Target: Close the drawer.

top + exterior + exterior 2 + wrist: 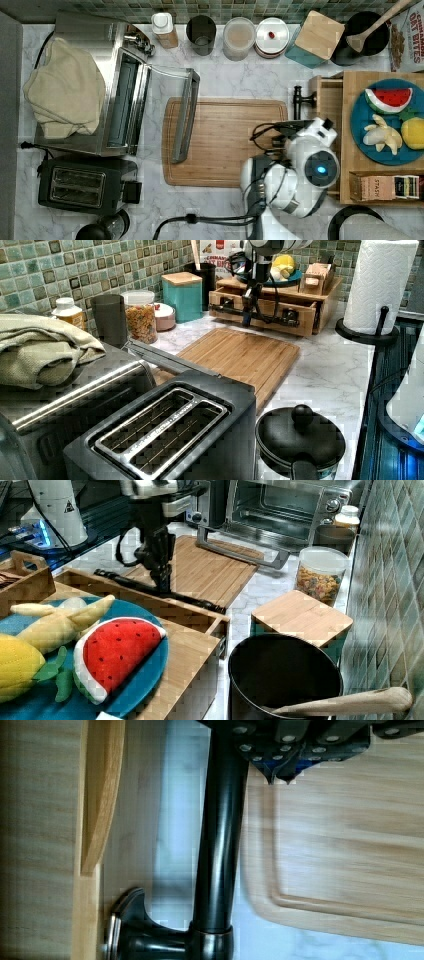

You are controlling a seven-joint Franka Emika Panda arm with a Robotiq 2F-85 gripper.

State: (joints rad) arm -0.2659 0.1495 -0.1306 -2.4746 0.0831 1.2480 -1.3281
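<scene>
The drawer (327, 102) of the light-wood stand sticks out a little toward the top view's left, with its black bar handle (298, 101) in front. In the left view the drawer front (265, 322) and handle (230, 311) sit under the stand. My gripper (247, 319) hangs down at the handle. In the right view my gripper (163, 585) reaches the handle (195, 601) on the drawer front (185, 611). The wrist view shows the fingertips (272, 776) close together beside the bar (217, 850), on the cutting-board side, holding nothing.
A wooden cutting board (225, 140) lies just in front of the drawer. The toaster oven (125, 105) has its glass door (184, 115) dropped open onto the board. A black toaster (82, 185), jars along the tiles, and a paper towel roll (380, 285) stand around.
</scene>
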